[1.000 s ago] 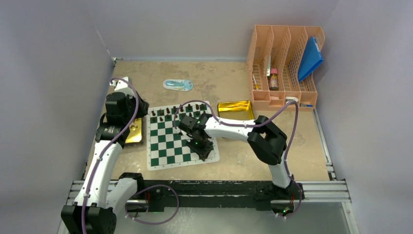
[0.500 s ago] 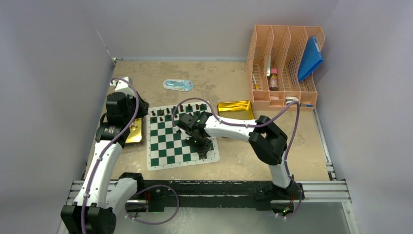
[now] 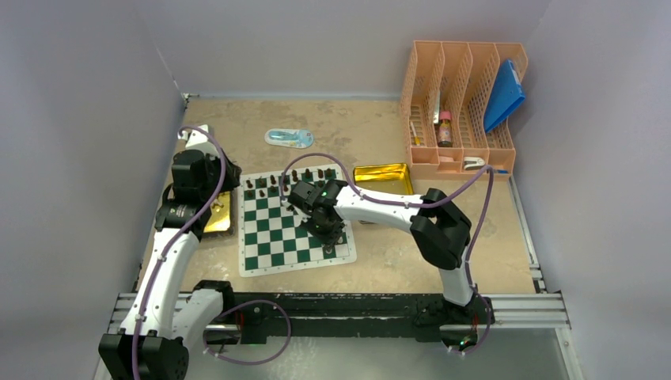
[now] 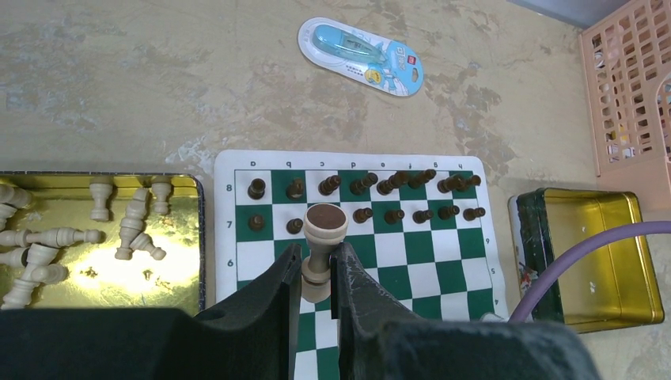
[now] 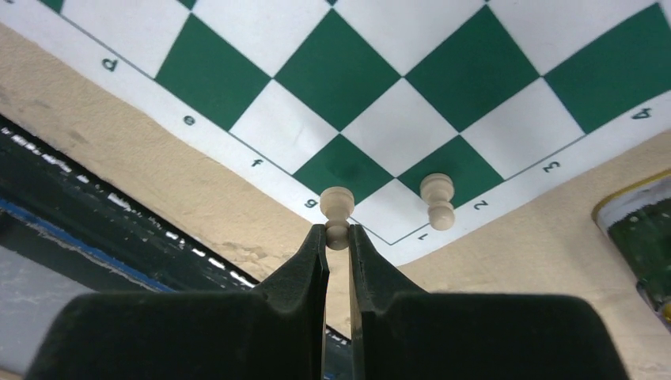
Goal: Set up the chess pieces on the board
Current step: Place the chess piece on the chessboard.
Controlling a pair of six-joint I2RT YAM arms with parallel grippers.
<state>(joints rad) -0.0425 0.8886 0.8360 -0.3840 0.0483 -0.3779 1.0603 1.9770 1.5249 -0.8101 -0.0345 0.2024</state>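
Right wrist view: the right hand [image 5: 338, 237] is clenched on a cream pawn [image 5: 338, 210] by its very tips, over the near right corner of the board [image 5: 340, 71], just beside a second pawn [image 5: 437, 202]. The left hand [image 4: 316, 273] grips a larger cream piece [image 4: 324, 226] near the board's left edge (felt base showing). So thin a pinch could let the pawn tilt and topple its neighbour.

Your table [image 3: 364, 127] is tan with a mottled top. Lying directly on it:
- Green-and-white board [image 3: 269, 247], the reference for the rest.
- Gold tray [image 3: 222, 217], just beside the board's left edge.
- Open gold tin [image 3: 382, 176], just off the board's far right corner.
- Blister pack [image 3: 289, 138], beyond the board's far edge and apart from it.
- Pink file rack [image 3: 459, 119], well apart to the far right of the board.
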